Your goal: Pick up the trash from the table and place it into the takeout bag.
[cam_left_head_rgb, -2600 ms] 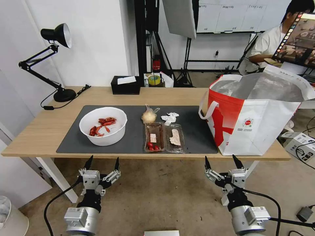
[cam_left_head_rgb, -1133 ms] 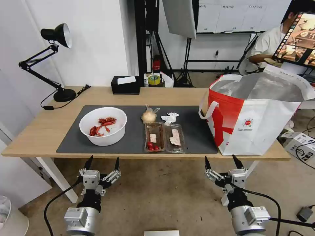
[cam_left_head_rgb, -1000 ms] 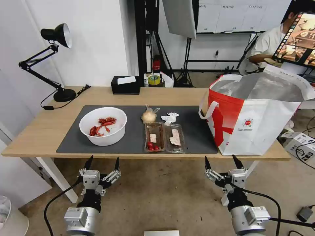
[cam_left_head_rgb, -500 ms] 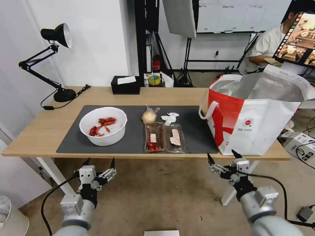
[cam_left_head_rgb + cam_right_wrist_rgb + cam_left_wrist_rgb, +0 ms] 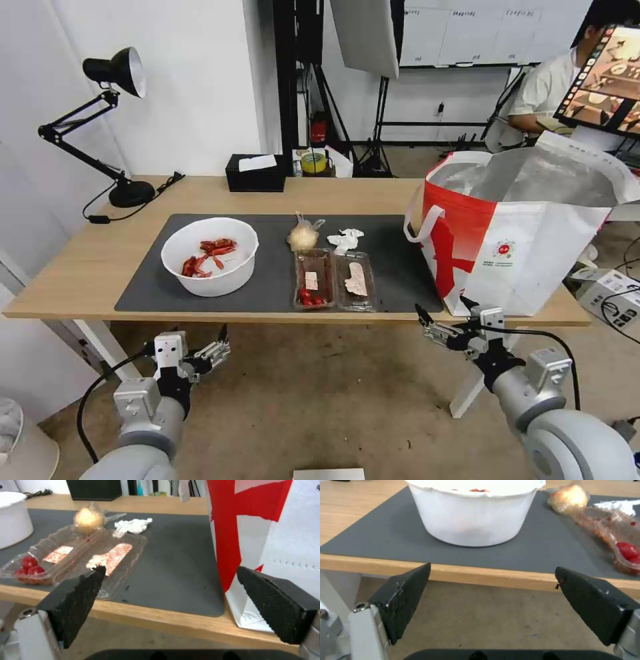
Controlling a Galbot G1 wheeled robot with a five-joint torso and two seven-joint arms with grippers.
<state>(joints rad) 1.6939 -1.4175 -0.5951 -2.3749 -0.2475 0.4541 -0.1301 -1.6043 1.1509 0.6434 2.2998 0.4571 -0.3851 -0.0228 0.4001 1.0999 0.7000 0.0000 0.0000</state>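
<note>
Below the near edge of the desk (image 5: pixel 87 267), over a bare concrete floor (image 5: pixel 333 400), the left gripper (image 5: pixel 200 333) is held with its jaws spread, nothing between them; it is seen just short of the desk's near edge, facing the white bowl (image 5: pixel 210 257). The right gripper (image 5: pixel 443 317) is held likewise below the near edge toward the right end, its jaws spread and nothing pinched.

A dark grey mat (image 5: pixel 400 267) is laid along the near half of the light-wood top. At the mat's near edge, about the middle, an open clear clamshell box (image 5: pixel 333 280) is seen lying flat; red round pieces and paper scraps are held in its two halves. The white bowl is set on the left part of the mat, with red shells (image 5: pixel 207 255) lying inside. Just behind the clamshell, a small knotted clear bag (image 5: pixel 303 235) of beige stuff and a crumpled white tissue (image 5: pixel 345 240) are placed side by side.

At the right end of the desk the takeout bag (image 5: pixel 527 233) is stood upright and open, its silver lining shown. Toward the far edge a black tissue box (image 5: pixel 255 173) is placed, and at the far left corner a black desk lamp (image 5: pixel 113 120). Beyond, white walls and studio stands are seen.
</note>
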